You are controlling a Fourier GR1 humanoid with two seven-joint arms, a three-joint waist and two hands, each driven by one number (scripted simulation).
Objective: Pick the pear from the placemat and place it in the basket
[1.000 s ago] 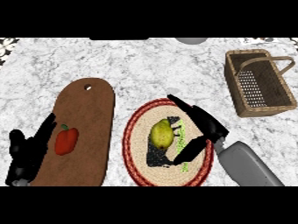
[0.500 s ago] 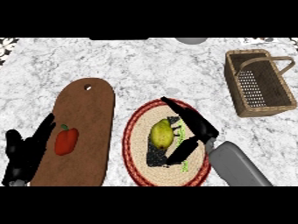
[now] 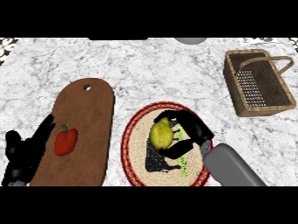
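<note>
1. While I watch from the console, my right hand sits on the round woven placemat near the counter's front edge, fingers and thumb curled round the pear, which lies upright on the mat and, as far as I can judge, not yet lifted.

2. At the lower left, my left hand rests open beside the wooden cutting board, where a red pepper lies untouched.

3. Farther back and to the right, the wicker basket stands well apart from the mat, its handle arching over the opening.

4. Risk, as I judge it: the pear is smooth and tapered, and the grip reaches it from one side, so it could slip or roll out as I lift.

5. Second risk: the handle crosses the basket's mouth, so a low carry could catch it or the near rim and tip the basket.

6. Against the frames from a second and half a second ago, the fingers that stood spread over the pear have closed round it; the pear, pepper, basket and left hand are unmoved.
</note>
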